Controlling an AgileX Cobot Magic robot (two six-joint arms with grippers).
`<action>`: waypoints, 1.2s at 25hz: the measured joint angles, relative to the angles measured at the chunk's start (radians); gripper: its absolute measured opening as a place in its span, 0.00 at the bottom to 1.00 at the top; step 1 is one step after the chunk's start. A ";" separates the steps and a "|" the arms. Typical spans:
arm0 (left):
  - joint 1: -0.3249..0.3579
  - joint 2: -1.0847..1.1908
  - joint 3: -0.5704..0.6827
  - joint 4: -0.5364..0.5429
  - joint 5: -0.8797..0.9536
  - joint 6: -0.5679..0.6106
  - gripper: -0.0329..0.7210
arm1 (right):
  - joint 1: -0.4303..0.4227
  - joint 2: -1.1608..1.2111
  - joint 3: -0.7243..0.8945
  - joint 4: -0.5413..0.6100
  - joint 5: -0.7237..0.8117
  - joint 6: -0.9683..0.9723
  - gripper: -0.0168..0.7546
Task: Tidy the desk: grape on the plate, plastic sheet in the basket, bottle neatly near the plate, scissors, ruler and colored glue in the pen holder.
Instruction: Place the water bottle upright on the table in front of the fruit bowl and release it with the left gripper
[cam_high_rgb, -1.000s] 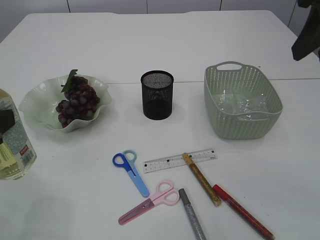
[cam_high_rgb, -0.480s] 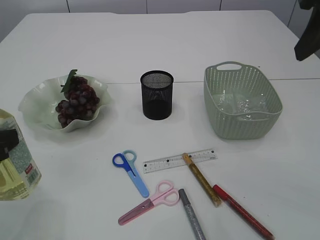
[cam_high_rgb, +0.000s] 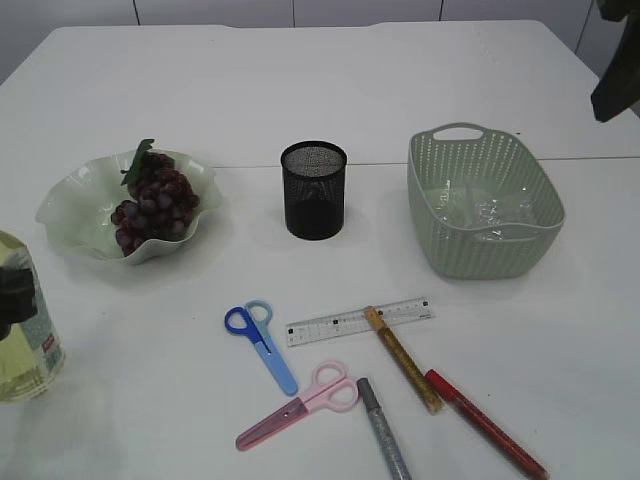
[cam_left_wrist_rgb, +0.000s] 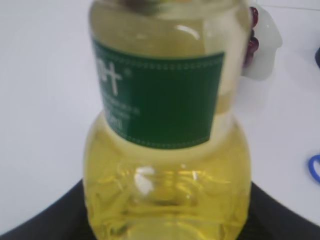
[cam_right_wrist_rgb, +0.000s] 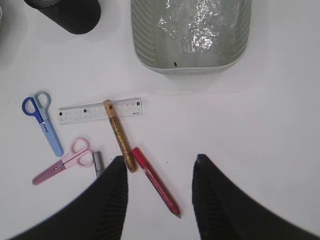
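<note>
Shifted since a second ago — bottle, lower at table's left edge, well short of plate, my left gripper clamped round it. Basket — plastic sheet inside. Plate holds grape. Holder centre. Ruler, scissors, glue lie loose. My right gripper spread, empty.

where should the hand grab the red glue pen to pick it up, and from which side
Grip the red glue pen around mid-barrel, coming straight down from above. It lies flat on the table on a diagonal, so turn the jaws across its narrow width. Its upper end sits close to the gold glue pen, so the middle or lower half probably gives the fingers more room. The right hand hangs open well above the table, off to the side.
</note>
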 joint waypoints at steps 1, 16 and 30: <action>0.000 0.000 -0.008 0.000 0.008 -0.002 0.60 | 0.000 0.000 0.000 -0.005 0.000 -0.001 0.43; 0.000 0.270 -0.195 -0.002 0.074 -0.004 0.60 | 0.000 0.000 0.000 -0.054 0.000 -0.002 0.43; 0.000 0.480 -0.326 -0.002 0.103 -0.022 0.60 | 0.000 0.000 0.000 -0.105 0.000 -0.003 0.43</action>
